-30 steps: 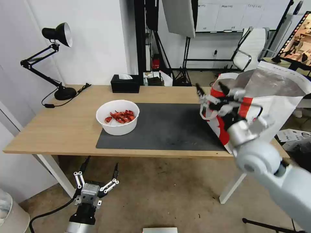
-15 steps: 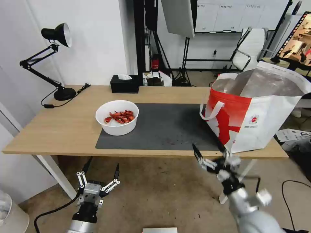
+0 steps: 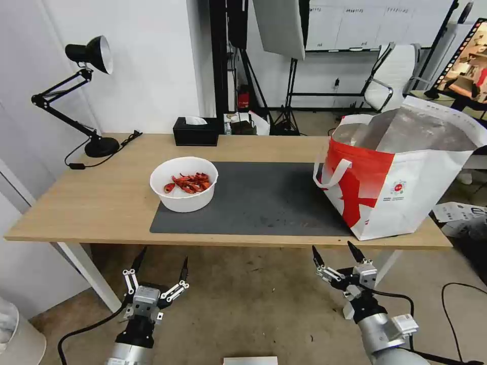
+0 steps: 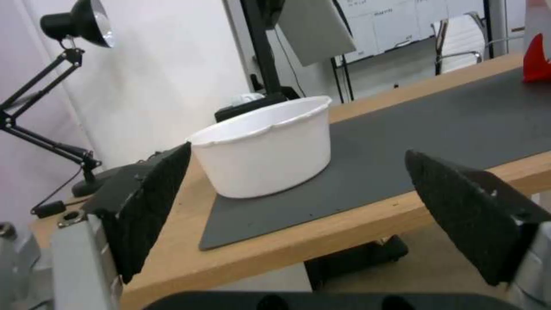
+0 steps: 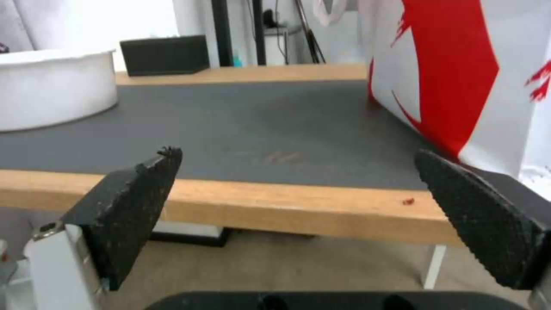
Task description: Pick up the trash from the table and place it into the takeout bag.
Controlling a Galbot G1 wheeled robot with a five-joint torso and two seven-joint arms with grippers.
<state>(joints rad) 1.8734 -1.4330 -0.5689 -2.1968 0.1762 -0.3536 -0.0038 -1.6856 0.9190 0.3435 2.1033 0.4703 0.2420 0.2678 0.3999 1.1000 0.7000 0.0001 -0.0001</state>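
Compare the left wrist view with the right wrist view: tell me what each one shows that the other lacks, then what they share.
Left wrist alone: the desk lamp, with the open left gripper framing the bowl. Right wrist alone: the takeout bag's red-and-white side at length, a red crumb on the table's edge, and the open right gripper. Both: the white bowl, dark mat, table and black tissue box.

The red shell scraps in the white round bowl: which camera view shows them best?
The head view: it looks down into the white round bowl onto the red shell scraps. Both wrist views see just its outer wall.
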